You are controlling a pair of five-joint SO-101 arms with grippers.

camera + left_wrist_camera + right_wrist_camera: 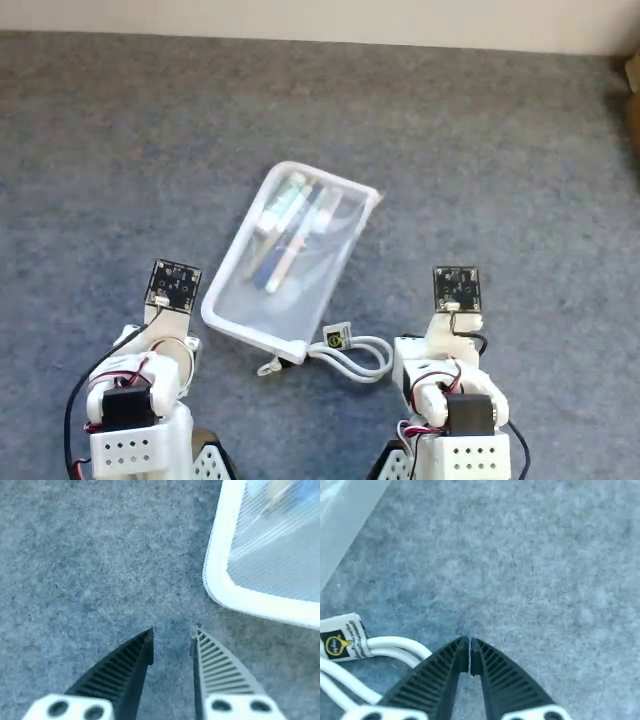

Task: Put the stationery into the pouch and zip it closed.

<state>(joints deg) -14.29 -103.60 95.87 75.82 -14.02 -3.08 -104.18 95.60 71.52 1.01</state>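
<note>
At the lower left of the high view the left arm sits close to its base on the grey felt surface. Its wrist camera shows the left gripper just above the felt with its fingers a little apart and nothing between them, and the pouch's white rim near, toward the upper right of that frame. In the middle of the high view lies the clear pouch, slanted from lower left to upper right, with the stationery already inside it toward its upper end. A small zip pull juts from its lower corner, beside a looped white cord with a tag. At the lower right sits the right arm. The right gripper has its fingers pressed together on nothing, with the cord at the lower left of its frame. Loading appears done, which leaves the zip as the step in hand, though whether it is already drawn shut cannot be told. If it is open, one gripper would likely have to steady the pouch while the other pinches the pull and draws it along the edge.
</note>
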